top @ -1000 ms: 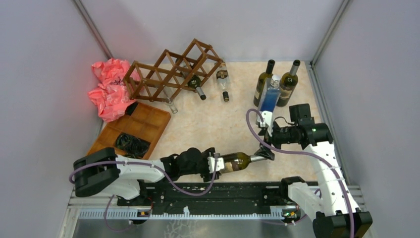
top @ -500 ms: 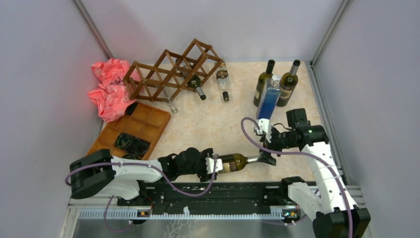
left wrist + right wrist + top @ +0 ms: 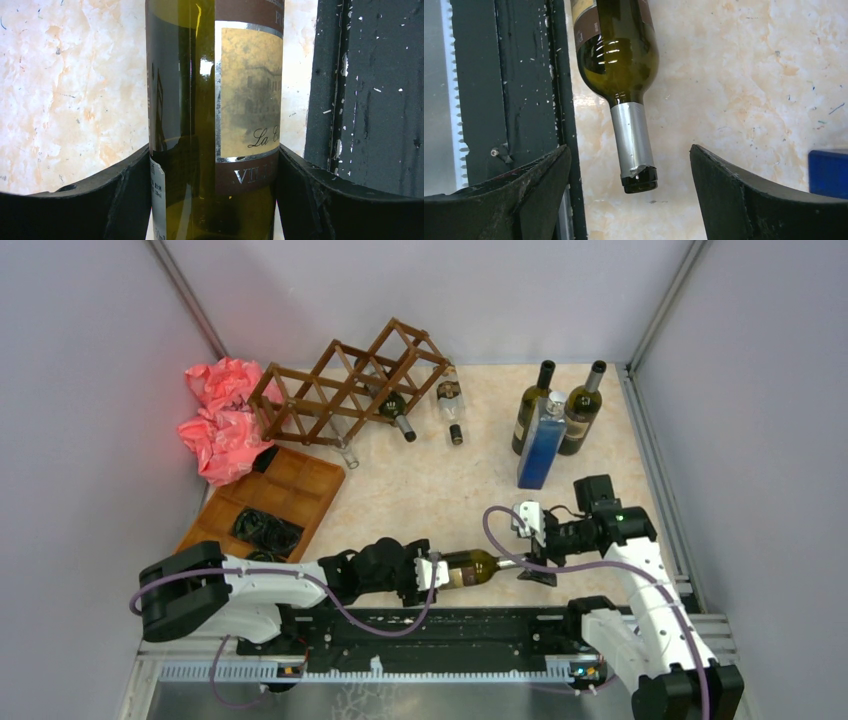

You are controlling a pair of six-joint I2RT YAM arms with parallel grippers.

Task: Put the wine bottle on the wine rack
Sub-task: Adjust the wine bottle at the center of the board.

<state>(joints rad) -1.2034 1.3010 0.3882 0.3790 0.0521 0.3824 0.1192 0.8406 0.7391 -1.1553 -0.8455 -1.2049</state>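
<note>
My left gripper (image 3: 432, 571) is shut on the body of a green wine bottle (image 3: 478, 565) with a brown and gold label (image 3: 247, 95). It holds the bottle level above the table's near edge, neck pointing right. My right gripper (image 3: 530, 560) is open, its fingers (image 3: 744, 195) apart on either side of the silver-foiled neck (image 3: 630, 140) without touching it. The dark brown lattice wine rack (image 3: 345, 380) stands at the back left, with bottles lying in and beside it.
Two dark upright bottles (image 3: 532, 405) and a blue bottle (image 3: 541, 445) stand at the back right. A brown compartment tray (image 3: 290, 485) holding a black object lies at the left. Pink crumpled bags (image 3: 222, 420) sit behind it. A black rail (image 3: 450, 625) runs along the near edge.
My right gripper has come down around the bottle's neck and slightly nearer. My left gripper still holds the bottle, barely moved.
</note>
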